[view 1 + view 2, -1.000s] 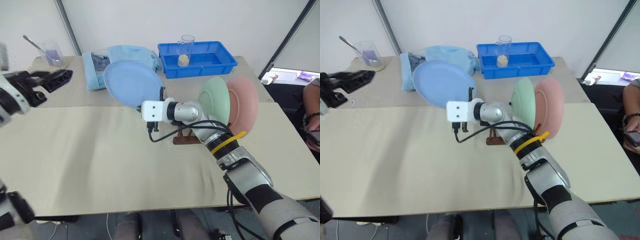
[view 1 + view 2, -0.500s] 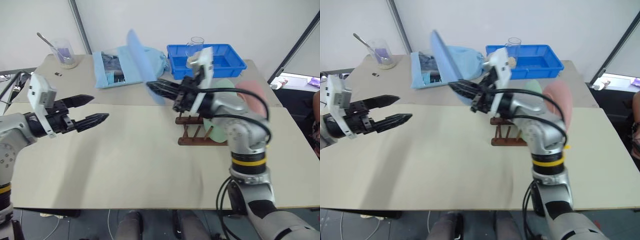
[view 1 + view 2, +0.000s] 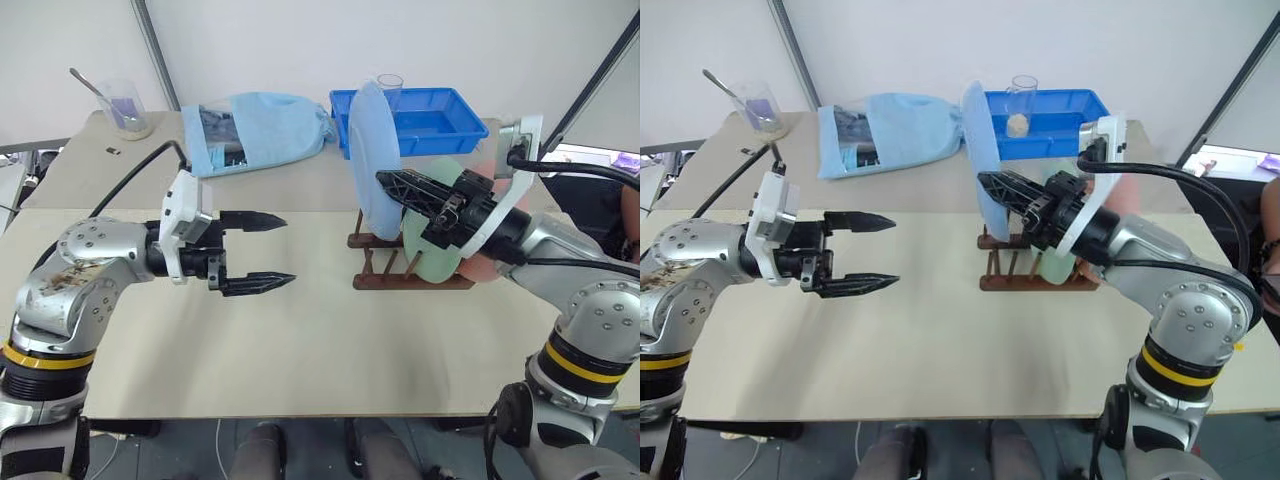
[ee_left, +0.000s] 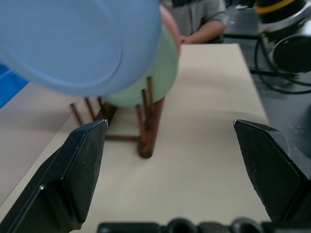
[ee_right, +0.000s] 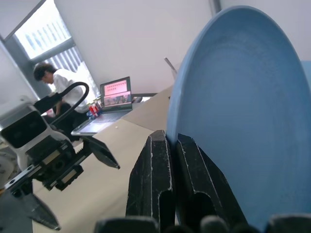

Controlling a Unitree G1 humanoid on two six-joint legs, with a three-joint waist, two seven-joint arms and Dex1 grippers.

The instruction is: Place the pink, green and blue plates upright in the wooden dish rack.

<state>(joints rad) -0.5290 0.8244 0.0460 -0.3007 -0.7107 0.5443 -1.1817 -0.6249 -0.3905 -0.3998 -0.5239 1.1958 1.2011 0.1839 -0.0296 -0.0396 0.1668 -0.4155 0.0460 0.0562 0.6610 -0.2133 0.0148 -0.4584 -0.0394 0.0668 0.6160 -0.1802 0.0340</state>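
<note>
My right gripper (image 3: 386, 181) is shut on the rim of the light blue plate (image 3: 371, 158), holding it upright above the left end of the wooden dish rack (image 3: 400, 281). The right wrist view shows both fingers pinched on that plate (image 5: 243, 97). The green plate (image 3: 432, 262) stands in the rack, and the pink plate (image 3: 484, 268) stands behind it, mostly hidden by my right arm. My left gripper (image 3: 288, 250) is open and empty, level above the table, pointing at the rack from its left. Its wrist view shows the rack (image 4: 146, 131) and the green plate (image 4: 155, 73) between its fingers.
A deep blue tray (image 3: 445, 118) with a glass (image 3: 390, 85) stands behind the rack. A light blue cloth bag (image 3: 262, 125) lies at the back, with a beaker and spoon (image 3: 126, 105) at the back left. A person (image 3: 630, 215) sits at the right edge.
My right arm has swung the blue plate rightward and turned it upright over the rack. My left gripper has moved right toward the rack, still open. The camera has shifted too.
</note>
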